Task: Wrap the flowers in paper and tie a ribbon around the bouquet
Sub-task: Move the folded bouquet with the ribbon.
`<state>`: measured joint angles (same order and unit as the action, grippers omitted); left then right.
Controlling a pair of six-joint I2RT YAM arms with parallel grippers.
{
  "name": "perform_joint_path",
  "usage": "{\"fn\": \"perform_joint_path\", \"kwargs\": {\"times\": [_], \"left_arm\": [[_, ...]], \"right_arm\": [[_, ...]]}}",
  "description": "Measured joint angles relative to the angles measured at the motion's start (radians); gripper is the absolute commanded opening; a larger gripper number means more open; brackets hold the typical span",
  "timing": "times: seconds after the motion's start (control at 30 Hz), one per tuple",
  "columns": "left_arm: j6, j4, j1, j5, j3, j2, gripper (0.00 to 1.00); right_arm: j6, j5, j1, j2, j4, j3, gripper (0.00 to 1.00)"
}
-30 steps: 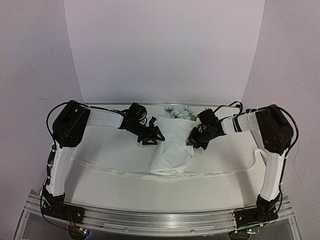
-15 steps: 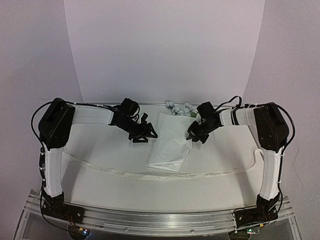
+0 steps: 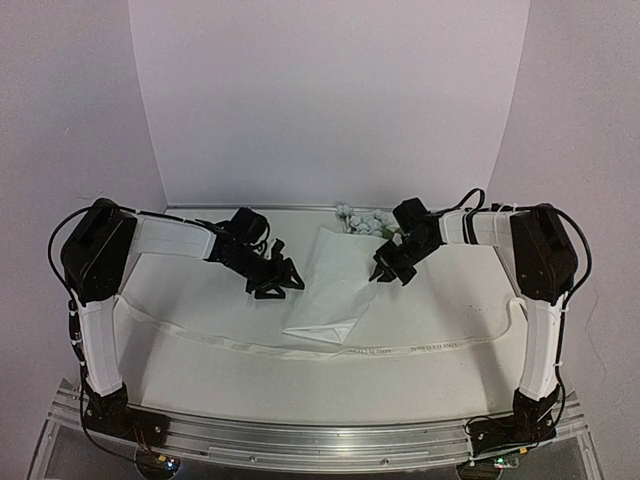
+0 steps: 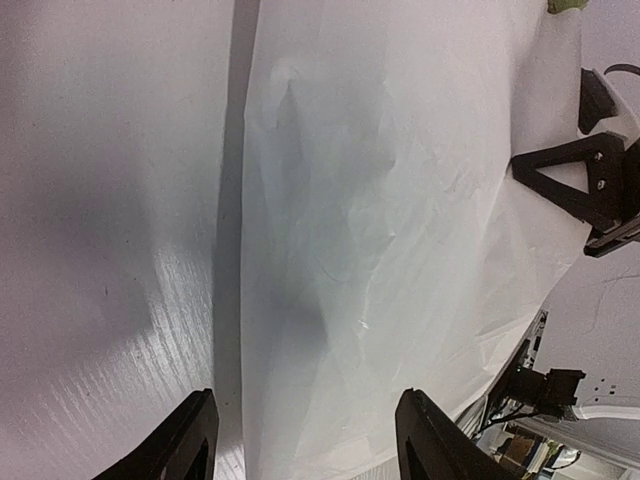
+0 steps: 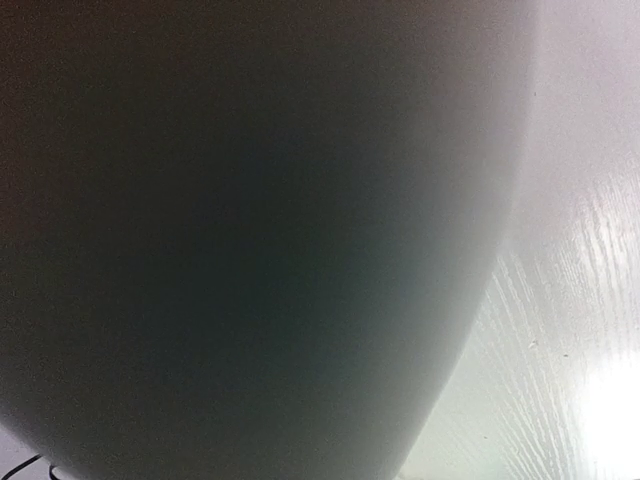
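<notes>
White paper (image 3: 335,280), folded over and crinkled, lies slantwise in the middle of the table (image 3: 200,310), its wide end toward the back edge and its narrow end toward the front. The flowers (image 3: 360,218) show only as pale blooms with a bit of green, poking out of the wide end close to the back edge; their stems are hidden under the sheet. The ribbon (image 3: 420,349) lies in a long shallow curve across the front part of the table, from the left edge to the right edge, and the paper's near corner reaches it. The left gripper (image 3: 275,284) hangs just beside the paper's left edge with its jaws apart and nothing between them; its wrist view looks down on the sheet's left border and the bare table next to it. The right gripper (image 3: 384,272) is closed at the paper's right edge and appears to pinch the sheet, which fills most of its wrist view as a shadowed grey surface.
</notes>
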<state>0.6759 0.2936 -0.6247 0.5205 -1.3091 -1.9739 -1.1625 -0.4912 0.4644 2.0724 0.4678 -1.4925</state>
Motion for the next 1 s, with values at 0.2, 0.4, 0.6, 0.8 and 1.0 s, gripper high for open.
{"fn": "perform_joint_path", "kwargs": {"times": [0.2, 0.4, 0.6, 0.8, 1.0], "left_arm": [[0.033, -0.014, 0.000, 0.003, 0.063, 0.027, 0.62], [0.061, -0.043, 0.000, 0.003, 0.126, 0.085, 0.63], [0.080, -0.056, 0.000, 0.000, 0.164, 0.145, 0.63], [0.100, -0.085, 0.000, -0.001, 0.216, 0.183, 0.63], [0.118, -0.094, 0.000, -0.007, 0.265, 0.209, 0.64]], "right_arm": [[-0.043, -0.046, 0.000, 0.000, 0.004, 0.009, 0.00], [-0.074, -0.076, 0.003, -0.015, -0.002, 0.056, 0.00], [-0.117, -0.098, 0.012, -0.057, -0.024, 0.115, 0.00], [-0.155, -0.105, 0.021, -0.102, -0.045, 0.167, 0.00], [-0.174, -0.106, 0.027, -0.131, -0.057, 0.200, 0.00]]}}
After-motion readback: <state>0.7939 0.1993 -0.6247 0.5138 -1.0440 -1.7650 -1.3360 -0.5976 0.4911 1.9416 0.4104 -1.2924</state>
